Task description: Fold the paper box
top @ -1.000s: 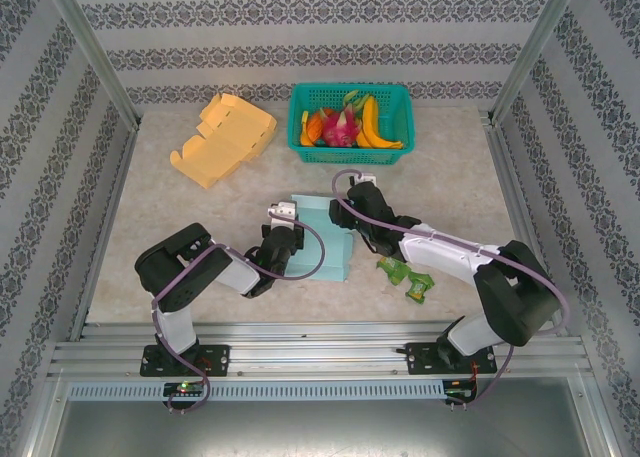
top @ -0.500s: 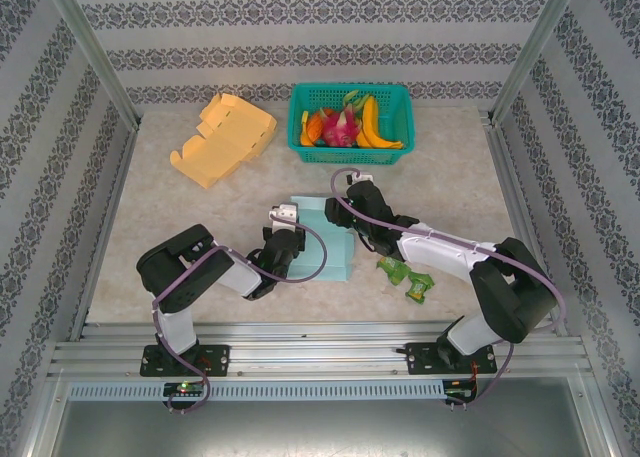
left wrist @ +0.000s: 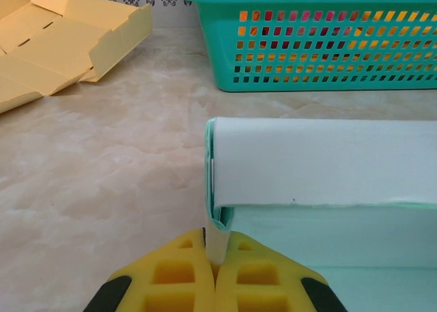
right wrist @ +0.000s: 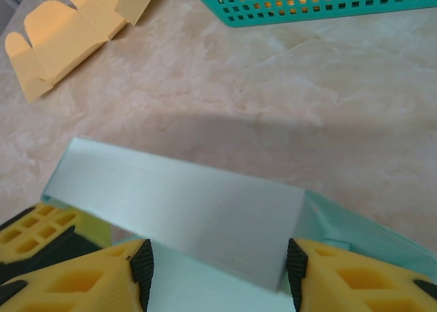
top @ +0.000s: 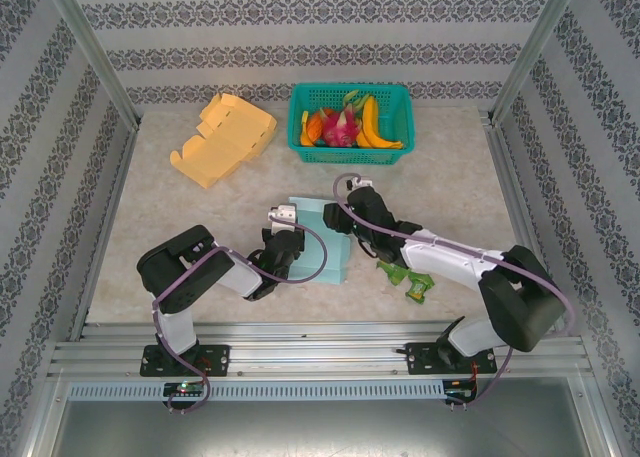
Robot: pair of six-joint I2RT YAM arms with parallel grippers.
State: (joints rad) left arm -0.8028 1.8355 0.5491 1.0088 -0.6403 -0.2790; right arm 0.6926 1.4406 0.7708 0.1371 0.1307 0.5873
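Marbled table: yellow cardboard, teal basket, pale-blue paper box, green packet.

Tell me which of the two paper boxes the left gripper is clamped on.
The pale teal box mid-table: the left gripper is shut on the edge of its upright wall. The yellow box lies untouched at the far left.
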